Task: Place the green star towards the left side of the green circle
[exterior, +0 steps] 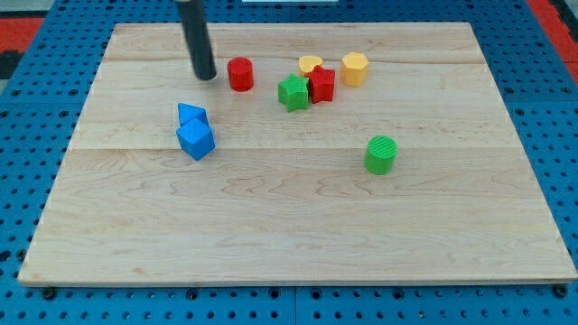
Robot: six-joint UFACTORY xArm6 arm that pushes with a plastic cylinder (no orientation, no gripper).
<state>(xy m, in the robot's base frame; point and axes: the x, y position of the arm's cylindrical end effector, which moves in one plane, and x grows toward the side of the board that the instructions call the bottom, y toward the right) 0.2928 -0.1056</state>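
The green star (293,92) lies in the upper middle of the wooden board (289,226), touching a red star (321,85) on its right. The green circle (381,154) stands alone lower and to the view's right of the star. My tip (205,76) is moving just over the board to the left of a red cylinder (240,74), well left of the green star and apart from it.
A yellow heart (311,64) and a yellow hexagon (354,69) sit above and right of the red star. Two blue blocks (194,133) lie together at the left, below my tip. Blue pegboard surrounds the board.
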